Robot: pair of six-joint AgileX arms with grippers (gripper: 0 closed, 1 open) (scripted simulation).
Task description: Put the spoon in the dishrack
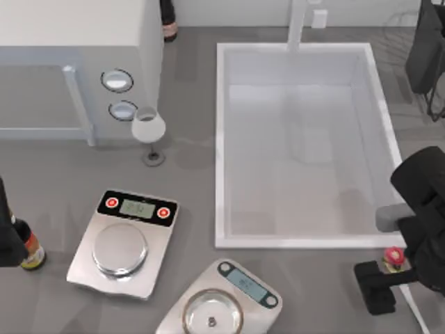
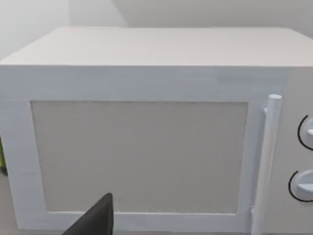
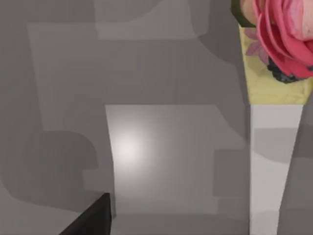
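The spoon (image 1: 395,257) lies on the table at the front right, just in front of the sink's near right corner. Its red-pink end points toward the sink and its white handle runs off toward the front right edge. My right gripper (image 1: 379,285) hangs low over the table right beside the spoon's left side, open and holding nothing. In the right wrist view the spoon (image 3: 274,147) is very close, off to one side of a dark fingertip (image 3: 93,218). Thin dark wires of the dishrack (image 1: 402,19) show faintly at the far right corner. My left gripper (image 1: 7,240) is parked at the left edge, facing the microwave (image 2: 142,152).
A large white sink (image 1: 221,139) fills the centre right, with a faucet (image 1: 297,21) behind it. A microwave (image 1: 76,42) stands far left, with a wine glass (image 1: 149,129) in front of it. Two kitchen scales (image 1: 124,243) (image 1: 222,299) and a bottle (image 1: 29,252) occupy the front left.
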